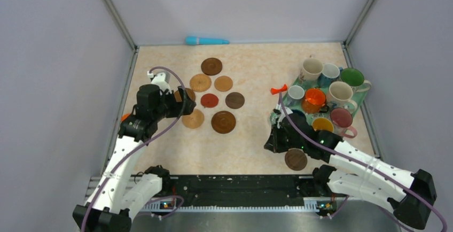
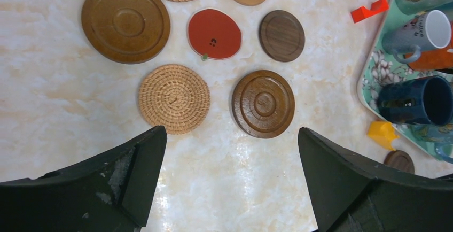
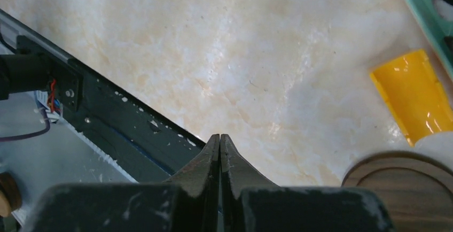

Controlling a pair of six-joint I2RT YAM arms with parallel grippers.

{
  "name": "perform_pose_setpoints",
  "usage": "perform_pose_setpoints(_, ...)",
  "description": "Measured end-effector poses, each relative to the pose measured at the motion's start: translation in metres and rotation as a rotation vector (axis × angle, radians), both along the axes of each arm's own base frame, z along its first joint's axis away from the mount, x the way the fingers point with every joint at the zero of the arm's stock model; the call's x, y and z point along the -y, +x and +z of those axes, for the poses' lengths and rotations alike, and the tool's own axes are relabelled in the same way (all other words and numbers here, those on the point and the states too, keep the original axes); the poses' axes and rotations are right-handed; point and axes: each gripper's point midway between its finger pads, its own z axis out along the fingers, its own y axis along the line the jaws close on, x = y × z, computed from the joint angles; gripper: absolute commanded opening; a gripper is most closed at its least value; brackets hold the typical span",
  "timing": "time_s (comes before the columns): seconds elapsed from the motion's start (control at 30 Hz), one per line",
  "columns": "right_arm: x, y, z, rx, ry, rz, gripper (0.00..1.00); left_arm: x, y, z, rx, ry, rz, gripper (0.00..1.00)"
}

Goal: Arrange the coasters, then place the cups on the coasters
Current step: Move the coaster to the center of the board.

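my left end effector (image 2: 232,136) gapes empty at the left side of the grouped coasters (image 2: 173,98); right end effector (image 3: 219,138), shut on nothing, sits left of a stray coaster (image 3: 406,189), i guess to nudge it.

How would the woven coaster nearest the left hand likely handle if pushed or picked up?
The woven coaster lies flat, so it probably slides rather than rolls. Its rough weave should resist slipping; its low edge may be hard to pinch.
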Motion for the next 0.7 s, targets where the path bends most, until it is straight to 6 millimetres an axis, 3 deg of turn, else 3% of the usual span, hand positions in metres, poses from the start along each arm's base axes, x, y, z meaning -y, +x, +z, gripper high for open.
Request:
perform_pose_setpoints(0.27,0.024,-0.019,-0.038,-0.124,-0.083,-0.107,0.00,-0.014,-0.007,-0.001,0.023,0.054,0.042,0.99)
perform_pose_setpoints(0.53,0.060,-0.018,-0.037,-0.114,-0.122,-0.313,0.00,-0.018,-0.009,0.002,0.039,0.063,0.060,0.99)
perform_pose_setpoints(0.7,0.082,-0.022,-0.053,-0.137,-0.194,-0.406,0.00,-0.022,-0.009,0.001,0.037,0.074,0.074,0.99)
